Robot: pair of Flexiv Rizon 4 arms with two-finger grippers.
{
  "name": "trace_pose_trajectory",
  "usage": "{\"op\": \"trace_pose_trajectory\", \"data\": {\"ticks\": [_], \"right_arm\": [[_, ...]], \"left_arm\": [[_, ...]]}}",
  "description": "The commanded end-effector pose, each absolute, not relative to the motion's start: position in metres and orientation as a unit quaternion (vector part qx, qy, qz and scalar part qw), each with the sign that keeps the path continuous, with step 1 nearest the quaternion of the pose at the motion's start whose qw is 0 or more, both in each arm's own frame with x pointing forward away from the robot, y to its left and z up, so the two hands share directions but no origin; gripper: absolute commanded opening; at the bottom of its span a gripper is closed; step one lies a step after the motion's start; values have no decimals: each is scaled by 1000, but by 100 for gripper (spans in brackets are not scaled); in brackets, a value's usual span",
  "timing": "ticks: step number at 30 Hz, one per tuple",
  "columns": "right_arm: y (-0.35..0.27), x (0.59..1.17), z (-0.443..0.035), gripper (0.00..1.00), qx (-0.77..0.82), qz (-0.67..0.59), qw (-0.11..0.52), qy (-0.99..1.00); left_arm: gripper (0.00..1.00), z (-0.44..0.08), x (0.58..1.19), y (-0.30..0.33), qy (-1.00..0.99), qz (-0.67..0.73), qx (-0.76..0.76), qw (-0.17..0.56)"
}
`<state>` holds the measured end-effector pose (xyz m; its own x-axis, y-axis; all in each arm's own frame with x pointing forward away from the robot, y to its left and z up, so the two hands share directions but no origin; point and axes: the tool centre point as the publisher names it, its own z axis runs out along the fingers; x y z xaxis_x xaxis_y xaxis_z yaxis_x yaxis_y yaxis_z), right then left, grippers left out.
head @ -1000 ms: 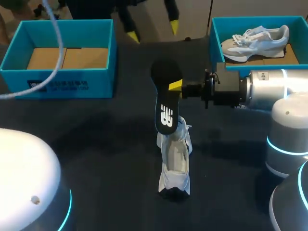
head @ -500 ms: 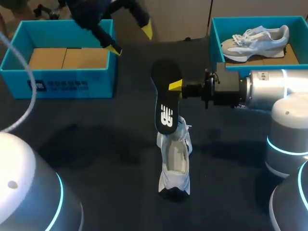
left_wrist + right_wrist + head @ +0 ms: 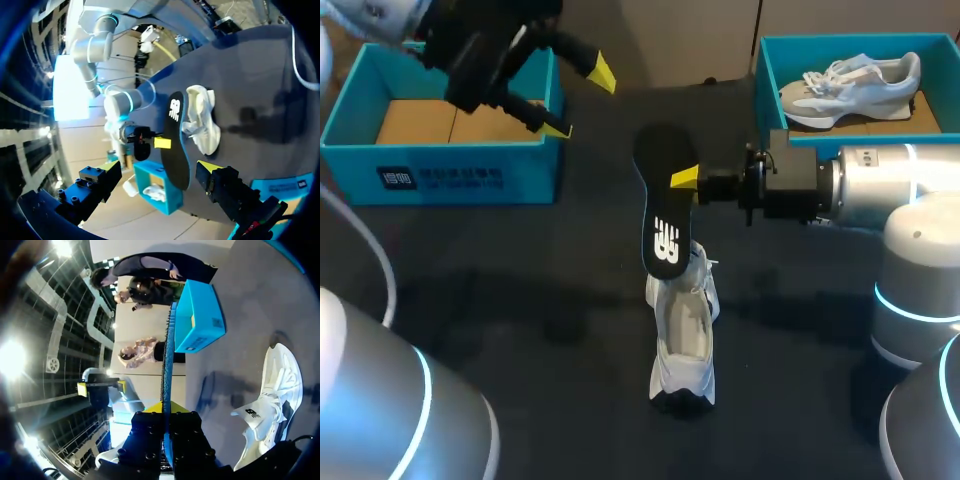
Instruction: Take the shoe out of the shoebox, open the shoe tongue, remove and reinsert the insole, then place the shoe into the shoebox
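While the insole (image 3: pixel 663 215) is held roughly flat over the shoe (image 3: pixel 684 335) on the table (image 3: pixel 520 290), clamped at its edge in our right gripper (image 3: pixel 685 178), it could buckle against the collar on reinsertion. Our left gripper (image 3: pixel 578 100), spread wide by the left shoebox (image 3: pixel 440 175), looks too far off to steady the shoe

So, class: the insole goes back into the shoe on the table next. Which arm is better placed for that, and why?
Probably the right. The right gripper is shut on the black insole, holding it over the white shoe. The left gripper is open and off by the left shoebox.
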<state>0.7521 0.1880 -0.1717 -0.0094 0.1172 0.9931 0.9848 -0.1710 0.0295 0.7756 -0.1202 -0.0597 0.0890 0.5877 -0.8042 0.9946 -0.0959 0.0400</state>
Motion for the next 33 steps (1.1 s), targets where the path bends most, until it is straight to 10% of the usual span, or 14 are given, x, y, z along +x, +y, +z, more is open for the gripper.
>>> {"op": "trace_pose_trajectory", "data": {"ticks": [1, 33], "right_arm": [[190, 752, -173, 0, -565, -517, 419, -488], [190, 752, -173, 0, -565, -517, 419, -488]], "left_arm": [[100, -68, 770, -119, 543, -409, 602, 420], [100, -109, 790, -106, 531, -460, 518, 488]]}}
